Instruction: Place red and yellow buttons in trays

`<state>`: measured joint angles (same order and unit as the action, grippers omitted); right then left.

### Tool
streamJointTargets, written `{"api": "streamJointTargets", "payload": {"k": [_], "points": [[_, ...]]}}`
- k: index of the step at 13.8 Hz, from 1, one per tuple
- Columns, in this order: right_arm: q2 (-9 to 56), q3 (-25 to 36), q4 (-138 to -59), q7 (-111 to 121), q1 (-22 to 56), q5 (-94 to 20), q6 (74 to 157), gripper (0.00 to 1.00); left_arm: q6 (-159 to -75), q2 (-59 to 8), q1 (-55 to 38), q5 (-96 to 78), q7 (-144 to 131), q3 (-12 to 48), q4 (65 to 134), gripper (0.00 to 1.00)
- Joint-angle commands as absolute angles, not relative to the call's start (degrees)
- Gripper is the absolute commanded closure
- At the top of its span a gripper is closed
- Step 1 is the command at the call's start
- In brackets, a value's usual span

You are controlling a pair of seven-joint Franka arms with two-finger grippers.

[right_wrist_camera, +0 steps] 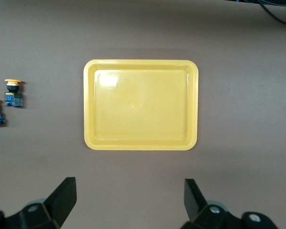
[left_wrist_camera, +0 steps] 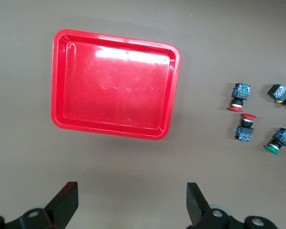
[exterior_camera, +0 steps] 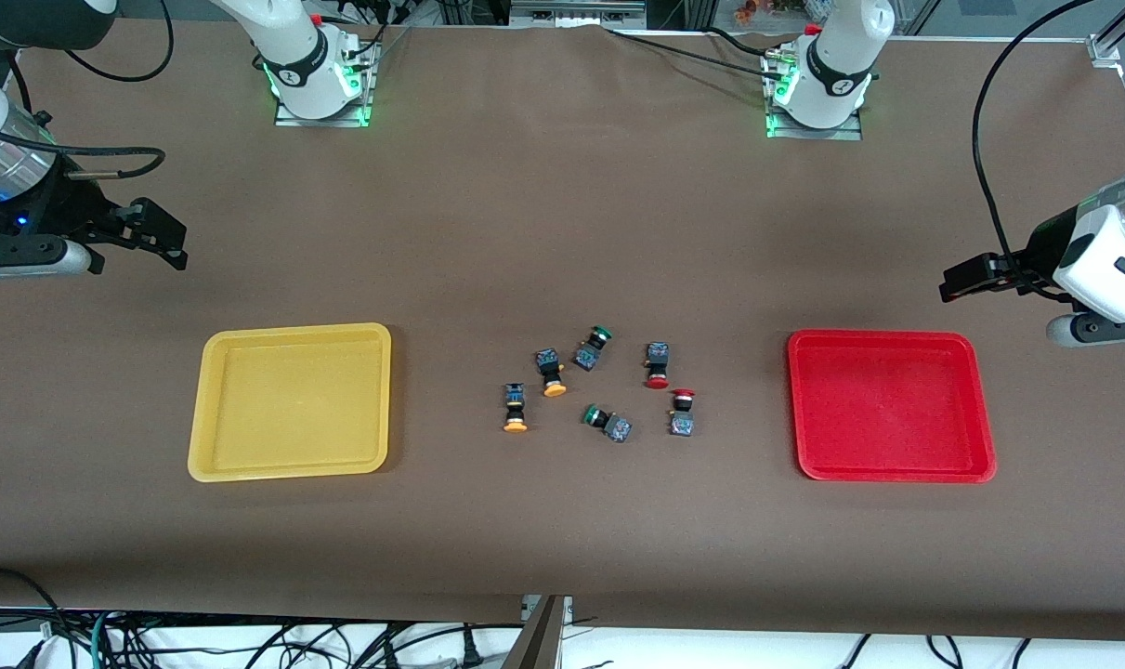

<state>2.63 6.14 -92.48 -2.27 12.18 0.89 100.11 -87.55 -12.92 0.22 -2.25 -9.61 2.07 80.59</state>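
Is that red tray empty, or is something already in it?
Empty. The red tray shows only its bare floor, and both red buttons lie on the table beside it.

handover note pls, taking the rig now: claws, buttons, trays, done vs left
Left claw: open, empty, waiting above the table by the red tray.
Right claw: open, empty, waiting by the yellow tray.
Both trays hold nothing.
Two red buttons and two yellow buttons lie on the table between the trays, mixed with two green buttons.
Done: nothing. Left: all four placements.
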Motion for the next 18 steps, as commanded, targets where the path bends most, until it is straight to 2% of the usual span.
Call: {"api": "streamJointTargets", "payload": {"k": [1,10,14,18], "points": [[3.2,6.0,-91.5,-2.3,12.1,1.3,99.1,0.00,-86.4,-14.1,0.3,-2.6,-9.1,2.1,78.4,0.00],[3.3,6.1,-91.5,-2.4,12.0,0.7,99.9,0.00,-90.4,-16.8,-0.9,-3.3,-8.6,2.6,78.4,0.00],[3.3,6.1,-91.4,-2.4,12.0,0.6,100.5,0.00,-95.2,-22.7,-5.3,-3.3,-9.8,2.7,78.4,0.00],[3.5,6.0,-91.3,-2.3,12.3,0.6,102.0,0.00,-104.7,-30.0,-9.2,-3.4,-15.4,2.7,78.4,0.00]]}}
